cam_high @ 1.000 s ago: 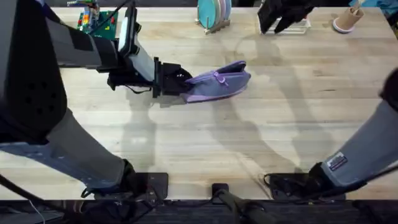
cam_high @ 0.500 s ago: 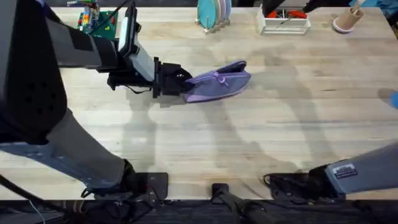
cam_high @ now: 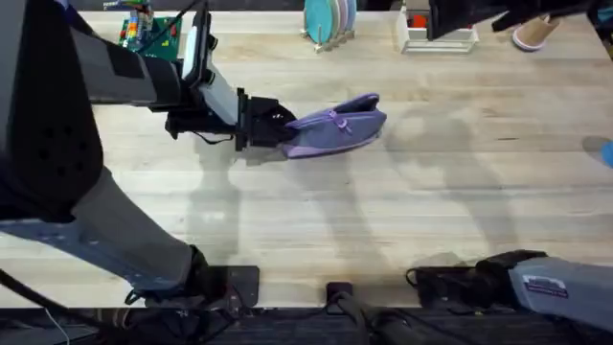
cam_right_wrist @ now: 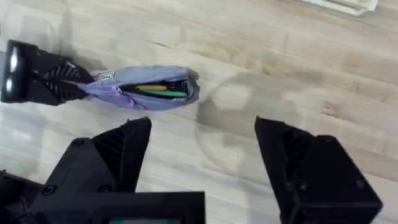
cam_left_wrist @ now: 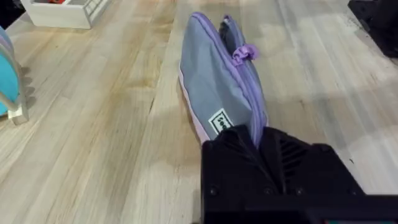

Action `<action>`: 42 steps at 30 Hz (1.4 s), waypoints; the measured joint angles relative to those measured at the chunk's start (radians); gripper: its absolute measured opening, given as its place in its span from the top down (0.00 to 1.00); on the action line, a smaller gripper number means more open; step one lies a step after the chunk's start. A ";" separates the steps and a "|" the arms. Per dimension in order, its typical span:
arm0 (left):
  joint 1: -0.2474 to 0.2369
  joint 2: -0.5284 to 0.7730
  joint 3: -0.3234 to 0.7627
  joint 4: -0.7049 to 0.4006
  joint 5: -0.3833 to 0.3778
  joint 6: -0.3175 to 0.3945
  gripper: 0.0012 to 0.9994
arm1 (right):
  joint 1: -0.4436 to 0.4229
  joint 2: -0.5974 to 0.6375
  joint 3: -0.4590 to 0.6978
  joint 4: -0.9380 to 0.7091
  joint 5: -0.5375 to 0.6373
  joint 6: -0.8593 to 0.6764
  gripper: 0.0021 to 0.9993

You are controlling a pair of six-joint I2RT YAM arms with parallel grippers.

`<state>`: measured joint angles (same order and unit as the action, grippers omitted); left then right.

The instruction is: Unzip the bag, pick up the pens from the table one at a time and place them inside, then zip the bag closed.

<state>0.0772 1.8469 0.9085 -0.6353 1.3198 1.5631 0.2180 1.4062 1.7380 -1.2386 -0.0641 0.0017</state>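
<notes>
I keep the left gripper (cam_high: 273,127) clamped on the bag (cam_high: 335,125); open right gripper (cam_right_wrist: 202,155) is raised well clear of the zipper pull (cam_left_wrist: 244,53)

the table (cam_high: 402,211) lies bare in front of and to the right of the bag (cam_high: 337,126), giving open passage there. the left gripper (cam_high: 278,127), clamped on the bag's left end, blocks that side. a white tray (cam_high: 436,38) and a disc rack (cam_high: 329,21) line the far edge.
</notes>
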 joint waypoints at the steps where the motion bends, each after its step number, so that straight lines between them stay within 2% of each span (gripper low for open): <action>1: 0.000 0.000 0.000 0.000 0.000 0.000 0.96 | 0.000 -0.018 -0.019 0.010 -0.011 -0.001 0.00; 7: 0.000 0.000 0.000 0.000 0.000 0.000 0.96 | 0.033 -0.100 -0.086 0.030 -0.056 -0.002 0.00; 21: 0.000 0.000 0.000 0.000 0.000 0.000 0.96 | 0.202 -0.103 -0.097 0.029 -0.151 -0.033 0.00; 42: 0.000 0.000 0.000 0.000 0.000 0.000 0.96 | 0.209 -0.064 -0.097 0.068 -0.154 -0.039 0.00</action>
<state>0.0772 1.8469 0.9085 -0.6353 1.3197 1.5631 0.4267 1.3427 1.6405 -1.1702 -0.2184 -0.0376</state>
